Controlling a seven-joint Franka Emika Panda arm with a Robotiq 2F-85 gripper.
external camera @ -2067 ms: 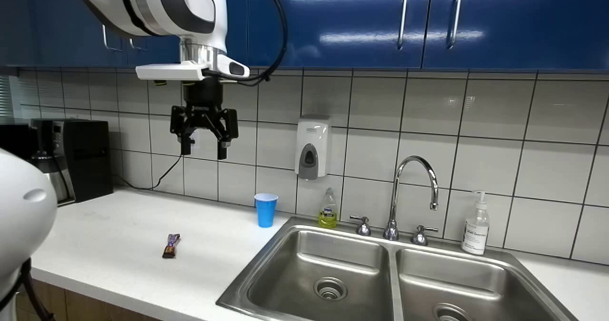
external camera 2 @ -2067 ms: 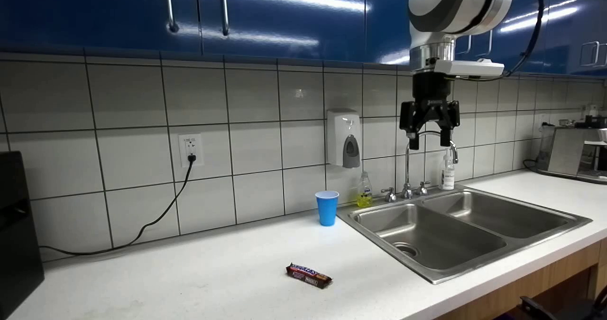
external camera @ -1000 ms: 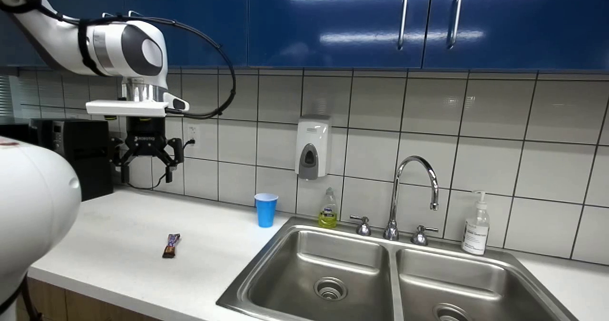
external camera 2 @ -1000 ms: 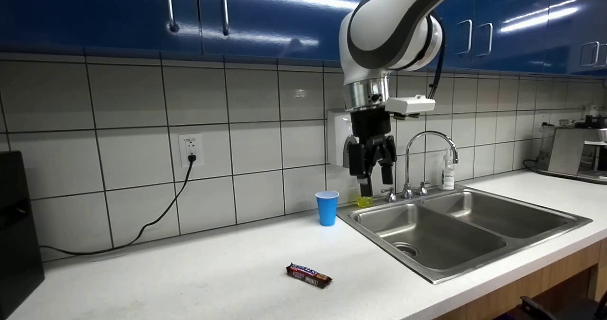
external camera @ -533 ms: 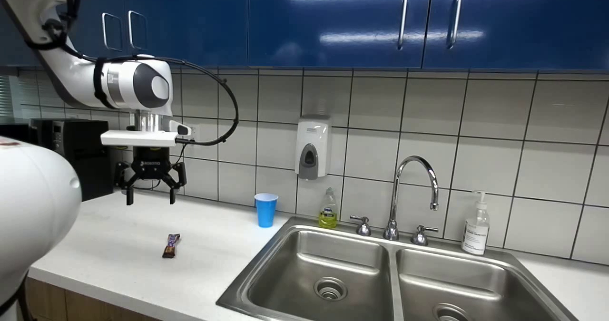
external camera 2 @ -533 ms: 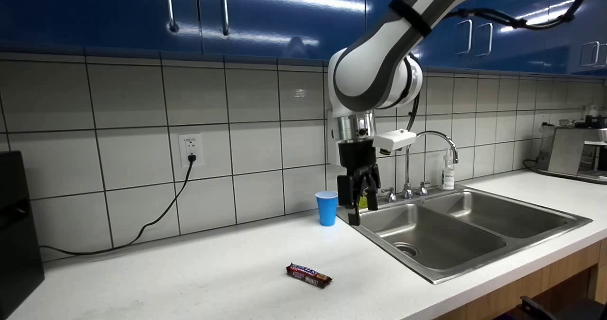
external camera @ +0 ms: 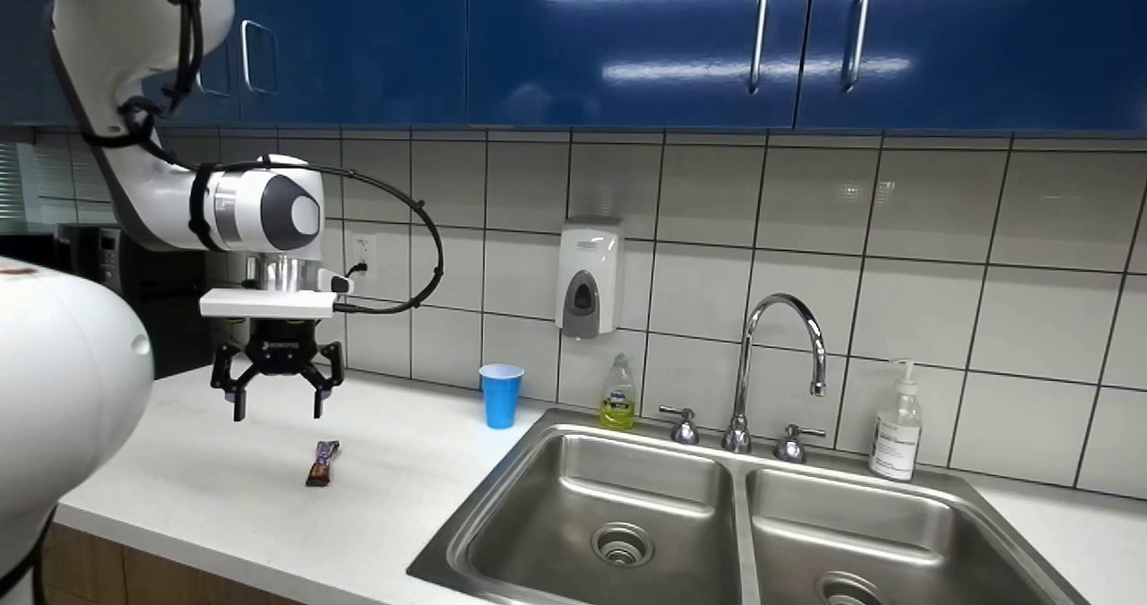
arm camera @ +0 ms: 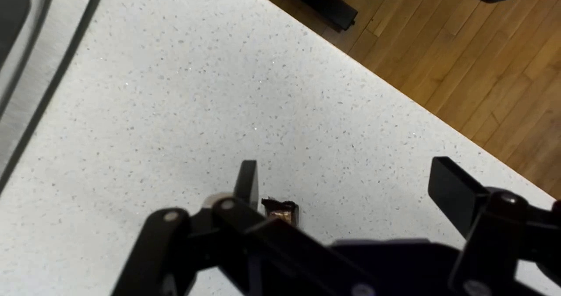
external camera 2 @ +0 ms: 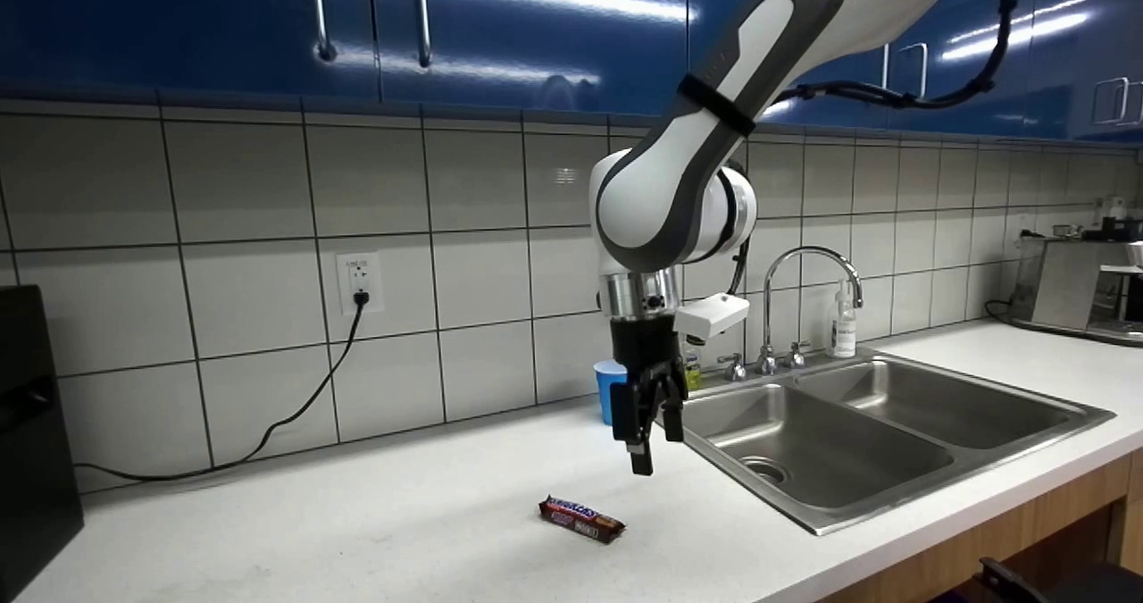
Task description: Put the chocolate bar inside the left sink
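Note:
The chocolate bar (external camera: 323, 464) is a small dark brown wrapped bar lying flat on the white counter; it shows in both exterior views (external camera 2: 581, 520). In the wrist view one end of the bar (arm camera: 281, 212) shows near one fingertip, the rest hidden behind the gripper's linkage. My gripper (external camera: 279, 412) is open and empty, pointing down above the counter near the bar, not touching it. It also shows in an exterior view (external camera 2: 658, 451) and in the wrist view (arm camera: 346, 173). The left sink (external camera: 520, 542) is the steel basin nearer the bar, also seen in an exterior view (external camera 2: 830, 460).
A blue cup (external camera: 501, 396) stands at the back by the sink, partly behind the gripper in an exterior view (external camera 2: 610, 380). A soap bottle (external camera: 618, 394), faucet (external camera: 744, 381) and second basin (external camera: 851, 515) lie beyond. A black machine (external camera 2: 36, 424) stands at the counter's far end.
My gripper has come down a long way and shifted away from the sink towards the bar. It stays open. The bar and cup have not moved.

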